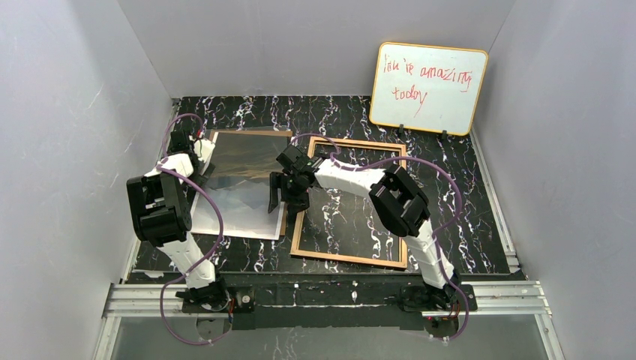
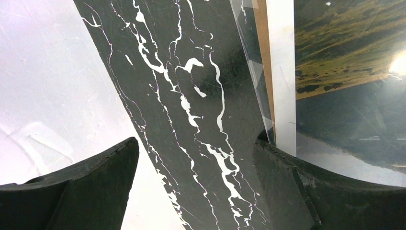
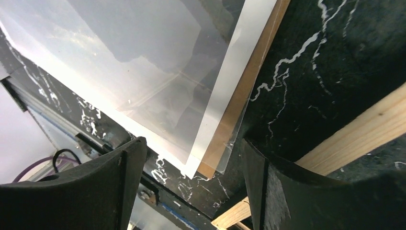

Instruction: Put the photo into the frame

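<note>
Left claw [image 2: 195, 143] and right claw [image 3: 192, 143] gape empty by the glossy mountain photo [image 1: 247, 172], beside the tan frame [image 1: 349, 259].

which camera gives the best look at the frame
Top external: the whole frame lies flat, tan side up, with all four rails visible except where the right arm crosses it. Right wrist catches only a stretch of the frame, one wooden rail. Left wrist shows none of it.

Right arm [image 1: 349, 178] hides part of the frame [image 1: 347, 257].
</note>
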Action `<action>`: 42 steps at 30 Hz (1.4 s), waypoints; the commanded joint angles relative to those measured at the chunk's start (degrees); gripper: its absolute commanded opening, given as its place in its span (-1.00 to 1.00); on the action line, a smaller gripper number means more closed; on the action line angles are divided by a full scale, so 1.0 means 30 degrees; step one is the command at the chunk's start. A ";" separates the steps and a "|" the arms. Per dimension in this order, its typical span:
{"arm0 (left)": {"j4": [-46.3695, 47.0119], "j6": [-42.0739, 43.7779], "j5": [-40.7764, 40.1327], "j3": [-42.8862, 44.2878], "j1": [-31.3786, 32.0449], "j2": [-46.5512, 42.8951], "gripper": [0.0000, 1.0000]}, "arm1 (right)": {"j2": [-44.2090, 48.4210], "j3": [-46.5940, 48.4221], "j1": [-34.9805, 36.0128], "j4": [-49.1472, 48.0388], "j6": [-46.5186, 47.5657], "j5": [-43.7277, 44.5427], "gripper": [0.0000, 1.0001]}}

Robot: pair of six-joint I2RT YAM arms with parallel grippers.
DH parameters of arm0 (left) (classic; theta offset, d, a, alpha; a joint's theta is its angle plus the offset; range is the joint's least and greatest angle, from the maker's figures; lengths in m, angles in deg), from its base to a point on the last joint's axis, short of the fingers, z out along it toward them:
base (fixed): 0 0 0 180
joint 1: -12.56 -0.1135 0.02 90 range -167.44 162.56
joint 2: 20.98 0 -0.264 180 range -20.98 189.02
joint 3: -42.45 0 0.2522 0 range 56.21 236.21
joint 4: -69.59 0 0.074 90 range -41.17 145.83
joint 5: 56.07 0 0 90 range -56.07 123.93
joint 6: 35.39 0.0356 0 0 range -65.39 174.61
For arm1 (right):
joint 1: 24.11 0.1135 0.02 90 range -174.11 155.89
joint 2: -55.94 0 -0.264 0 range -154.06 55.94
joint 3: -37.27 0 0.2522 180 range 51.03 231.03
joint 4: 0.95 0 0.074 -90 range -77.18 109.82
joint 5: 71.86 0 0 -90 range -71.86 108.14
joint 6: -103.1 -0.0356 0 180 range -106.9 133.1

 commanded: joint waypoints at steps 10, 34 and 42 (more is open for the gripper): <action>-0.3313 -0.0573 0.2044 -0.1775 0.0216 0.2083 0.77 | 0.2349 -0.1914 0.0087 -0.3586 -0.2743 -0.2397 0.57; -0.3361 -0.0499 0.2289 -0.1897 0.0278 0.1996 0.74 | 0.4888 -0.9276 0.0114 -1.6309 -0.8757 -0.1495 0.40; -0.3528 -0.0334 0.2331 -0.1866 0.0250 0.2038 0.73 | 0.5423 -1.0799 0.0172 -2.0868 -0.9033 0.0356 0.25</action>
